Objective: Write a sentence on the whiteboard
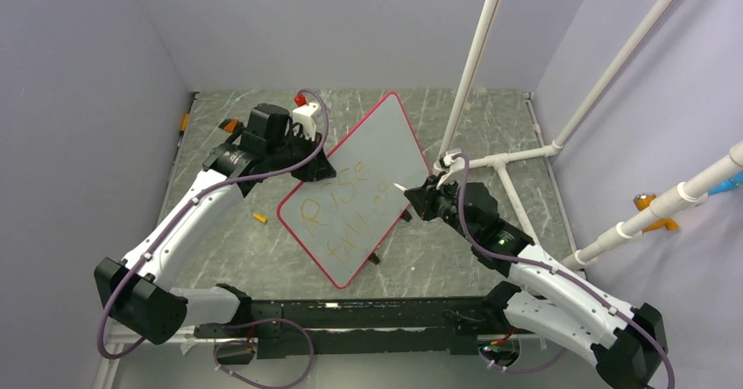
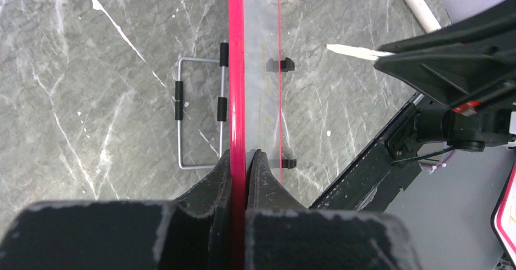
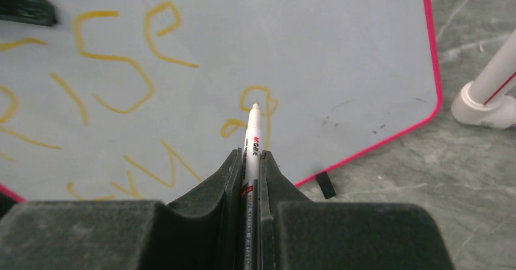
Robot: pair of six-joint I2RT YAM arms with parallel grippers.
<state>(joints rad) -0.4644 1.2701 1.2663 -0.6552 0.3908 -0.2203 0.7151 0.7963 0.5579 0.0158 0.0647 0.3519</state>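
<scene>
Tools first: left tool (image 2: 240, 155) is clenched on the red rim of the whiteboard (image 1: 378, 144), one finger each side of the edge. The right tool (image 3: 251, 155) is clenched on the marker (image 3: 252, 137), which runs straight out between the fingers. The tabletop (image 1: 237, 253) is grey marble-look, with a white pipe frame (image 1: 474, 60) standing on the right side. The board sits mid-table between the two arms, turned diamond-wise and tilted up toward the right arm. I can't tell what its lower edge rests on. From the left wrist, a wire stand (image 2: 199, 113) and black clips (image 2: 280, 64) show on either side of the rim. The sentence (image 1: 337, 207) is in orange-yellow: "Rise" on the top line, wobblier strokes on a second line below, and a small looped mark off to the right. The marker tip (image 3: 255, 106) sits right over that loop. It's lifted clear of the surface. A small orange piece (image 1: 259, 218) lies on the tabletop just left of the board, maybe the cap. My read: mid-writing, with the pen lifted partway into the sentence and more words to go. The next move calls for light, even tip pressure and short strokes heading into the blank area toward the right-hand rim. The left arm has to hold the board rigid, since any flex or slip smears the stroke.
</scene>
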